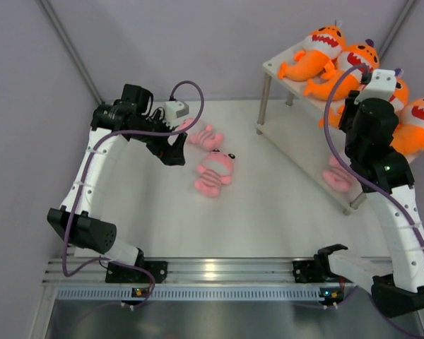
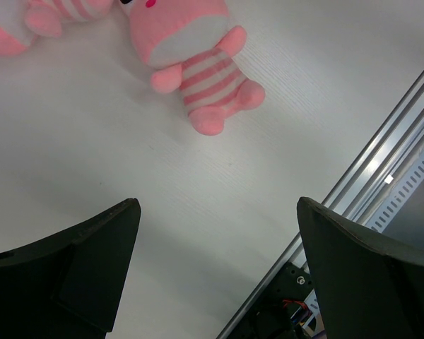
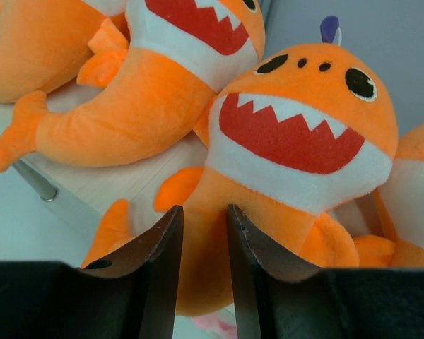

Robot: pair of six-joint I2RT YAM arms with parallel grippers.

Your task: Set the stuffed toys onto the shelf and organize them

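Shark toys (image 1: 318, 56) on shelf (image 1: 297, 138) top tier; striped toy (image 1: 337, 175) below; striped pair (image 1: 213, 173) on table (image 1: 268, 212), left.

Seven plush toys, one shelf, two robot arms.
Four orange shark plush (image 1: 318, 49) in all, one of them largely hidden behind the right arm (image 1: 381, 162) in the top view. Three pink striped plush (image 1: 215, 173). A single shelf (image 1: 300, 138) with two boards. One left arm (image 1: 92, 169), one right.

Orange shark plush (image 3: 297, 141): short-pile cloth, matt.
Pink striped plush (image 2: 198, 70): fuzzy cloth, matt.
Shelf boards (image 1: 300, 134): smooth, pale, matt.
Shelf legs (image 1: 263, 106): smooth grey metal.
Table (image 1: 268, 205): smooth white, faint sheen.
Rail (image 1: 219, 267): bright metal.
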